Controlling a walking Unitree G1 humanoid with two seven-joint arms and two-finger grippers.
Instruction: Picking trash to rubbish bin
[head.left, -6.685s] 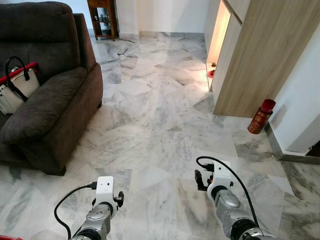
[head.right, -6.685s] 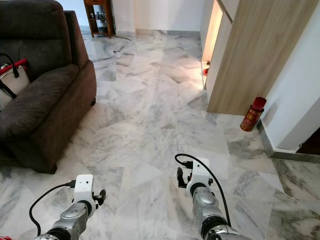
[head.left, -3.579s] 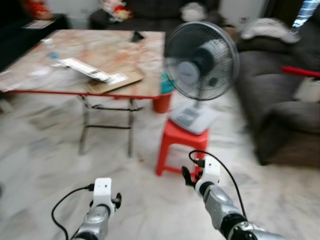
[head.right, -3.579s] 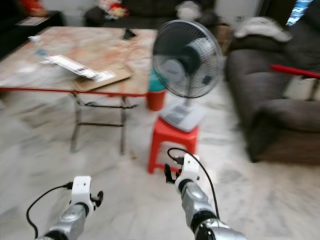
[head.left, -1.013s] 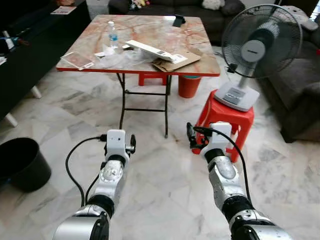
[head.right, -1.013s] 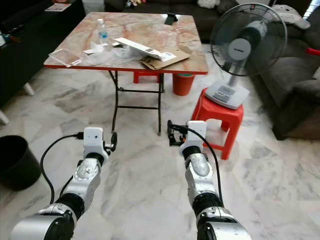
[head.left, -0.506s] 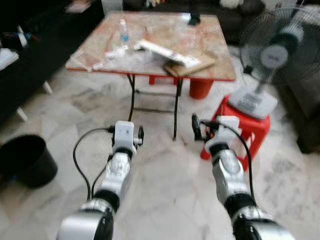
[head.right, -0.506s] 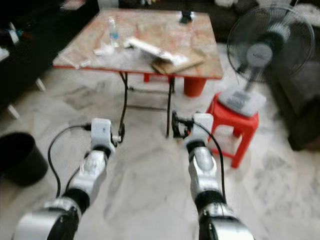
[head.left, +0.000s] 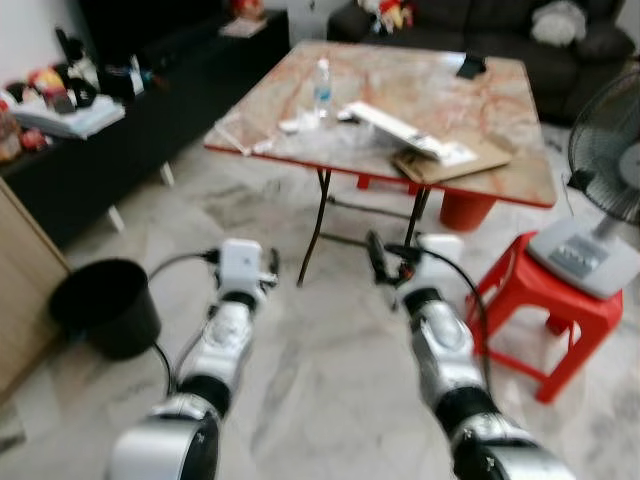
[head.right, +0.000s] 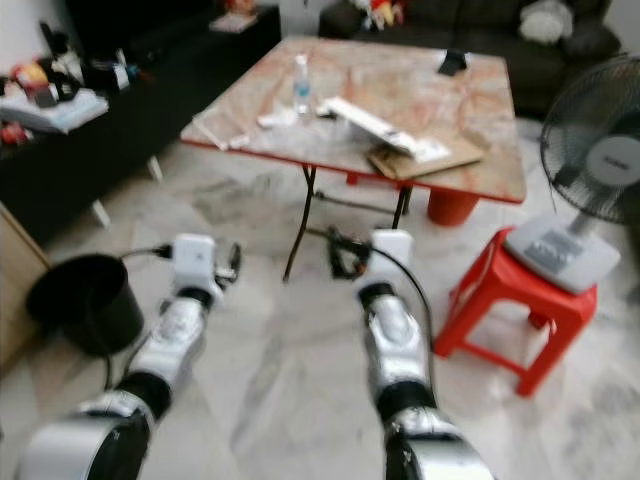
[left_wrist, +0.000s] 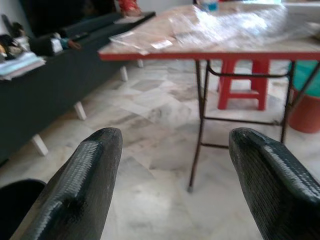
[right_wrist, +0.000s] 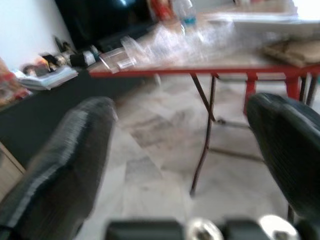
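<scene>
**Left eye view: both grippers open over marble floor, bin at left, trash on table**

Far left, a black cabinet (head.left: 130, 110) runs along the wall w/ clutter on top; a light wooden panel (head.left: 20, 290) sits at the left edge. Just right of it, on the marble floor (head.left: 330, 400), stands the black rubbish bin (head.left: 105, 305), upright, mouth open upward; contents can't be made out.

Left gripper (left_wrist: 175, 165) is held out a little above table height, right of the bin & apart from it, short of the table. Fingers (left_wrist: 82, 185) spread wide, nothing between them. It points toward the table's near left corner & legs; a red stool (left_wrist: 242, 82) and a bit of an orange tub show under the table in the left wrist view.

Folding table (head.left: 520, 190), red-edged w/ a marbled top, sits ahead at centre. On it: crumpled clear plastic wrap (head.left: 245, 130) at the near left edge, a water bottle (head.left: 322, 88) upright towards the left side, a long white box (head.left: 395, 128) lying diagonally mid-surface, flat cardboard (head.left: 450, 160) near the front right edge, a small dark item (head.left: 470, 66) at the far right corner.

Right gripper (right_wrist: 180, 150) is also a little above table height, in front of the table's front legs. Fingers (right_wrist: 287, 145) wide apart, empty. Views are blurred.

Right of the table, another red stool (head.left: 550, 310) carries a fan (head.left: 605, 200). A dark sofa (head.left: 470, 20) lies behind the table.
</scene>
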